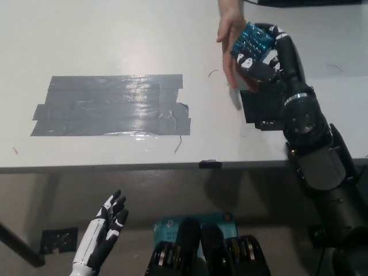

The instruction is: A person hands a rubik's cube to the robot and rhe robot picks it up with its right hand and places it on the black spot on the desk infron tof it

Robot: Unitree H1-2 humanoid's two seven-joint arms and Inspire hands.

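A blue Rubik's cube (253, 39) is held up near the table's far right. My black right hand (265, 57) has its fingers wrapped around it. A person's hand (231, 34) still touches the cube's left side from the top edge. Below the cube lies a small black square patch (259, 110) on the white desk (115, 34). My white left hand (106, 230) rests open below the desk's front edge at the lower left.
A large patch of grey tape strips (112, 105) covers the desk's middle left. The desk's front edge (144, 167) runs across the picture. A dark object (299, 3) sits at the far top right.
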